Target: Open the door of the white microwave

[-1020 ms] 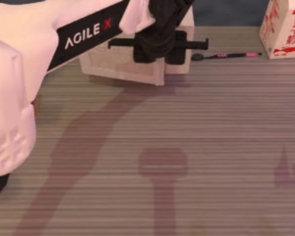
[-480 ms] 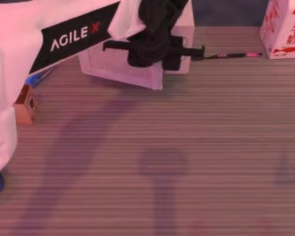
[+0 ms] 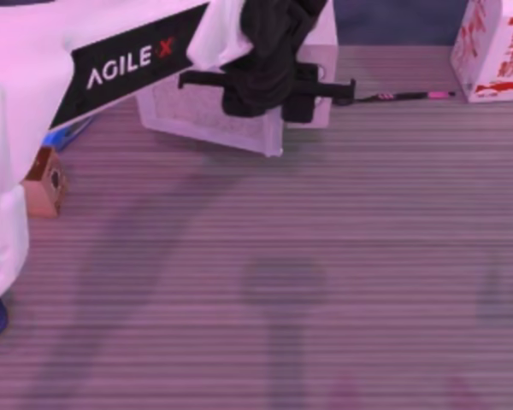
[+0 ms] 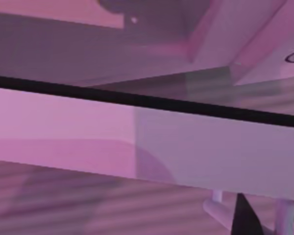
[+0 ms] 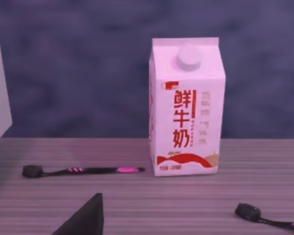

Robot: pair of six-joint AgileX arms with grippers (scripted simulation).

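At the far side of the surface (image 3: 325, 256), a little left of centre, stands the white microwave (image 3: 321, 38). Its door (image 3: 209, 115) is swung partly outward, the grey speckled window facing toward the near left and its free edge ending at a corner nearest the camera. The left arm (image 3: 111, 64) reaches in from the left across the top view, and the left gripper (image 3: 265, 85) sits directly over the door's upper edge, right against the microwave front. Its black body hides the fingertips from above, and in the left wrist view a pale panel with a dark strip along it (image 4: 147, 100) fills most of the picture, with the dark fingertips about the pale door handle at the lower right corner, but I cannot tell how far the jaws are apart or whether they grip anything.

A black toothbrush with pink marks (image 3: 402, 96) lies on the surface just right of the microwave, its head toward the oven. Further right, at the far right corner, stands a white carton with red print (image 3: 496, 43). On the left edge, near the arm, sits a small brown box (image 3: 43, 179).

The right arm is out of sight in the top view. Its wrist view looks toward the carton (image 5: 186, 105) and the toothbrush (image 5: 81, 171), with a second brush head (image 5: 249, 211) nearer, and shows only a dark tip of the right gripper (image 5: 85, 218); the jaws' opening cannot be told there.
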